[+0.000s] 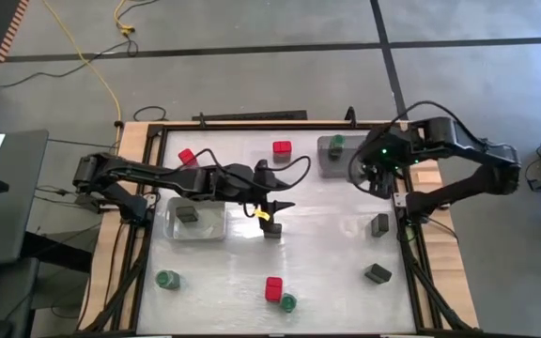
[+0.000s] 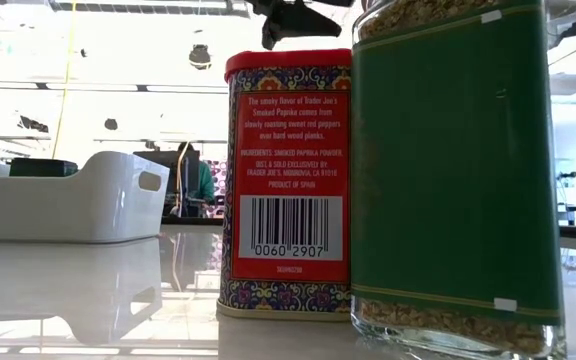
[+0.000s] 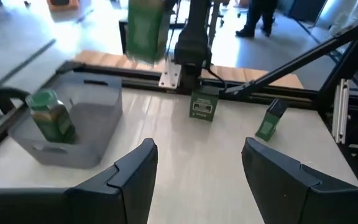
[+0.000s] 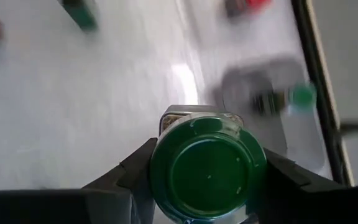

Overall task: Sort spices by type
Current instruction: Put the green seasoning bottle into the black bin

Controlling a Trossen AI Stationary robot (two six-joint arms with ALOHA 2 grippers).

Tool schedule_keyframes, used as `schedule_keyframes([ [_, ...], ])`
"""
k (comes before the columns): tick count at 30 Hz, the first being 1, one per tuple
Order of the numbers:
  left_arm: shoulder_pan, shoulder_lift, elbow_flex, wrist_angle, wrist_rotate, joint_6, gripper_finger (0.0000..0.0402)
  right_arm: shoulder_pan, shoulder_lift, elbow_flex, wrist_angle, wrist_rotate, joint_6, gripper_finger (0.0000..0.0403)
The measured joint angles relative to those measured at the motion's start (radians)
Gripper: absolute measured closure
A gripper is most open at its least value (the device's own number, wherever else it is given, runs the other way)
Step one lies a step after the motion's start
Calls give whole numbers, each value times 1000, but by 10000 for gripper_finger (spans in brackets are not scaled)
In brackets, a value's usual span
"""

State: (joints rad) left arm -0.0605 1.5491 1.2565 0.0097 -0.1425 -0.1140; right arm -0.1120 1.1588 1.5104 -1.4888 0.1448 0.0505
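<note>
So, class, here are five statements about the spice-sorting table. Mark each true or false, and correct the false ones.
1. The right claw grips a green-lidded jar. True.
2. The left claw holds a red tin. False: its fingers stand apart with nothing between them.
3. A green-lidded jar lies in the grey tray at the table's far right. True.
4. The clear tray near the left arm holds two red tins. False: it holds one dark tin.
5. A red tin and a green-lidded jar stand side by side at the near edge. True.
</note>
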Motion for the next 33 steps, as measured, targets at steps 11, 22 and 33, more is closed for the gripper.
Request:
schedule_keyframes([
  [11, 10, -131, -222, 143, -11, -29, 178, -200, -40, -329, 132, -1, -207, 183],
  [22, 7, -159, -282, 151, -9, -66, 178, -382, 171, -334, 221, -3, -448, 183],
  [33, 7, -159, -282, 142, -8, -14, 178, -551, 217, -376, 398, -8, -553, 183],
])
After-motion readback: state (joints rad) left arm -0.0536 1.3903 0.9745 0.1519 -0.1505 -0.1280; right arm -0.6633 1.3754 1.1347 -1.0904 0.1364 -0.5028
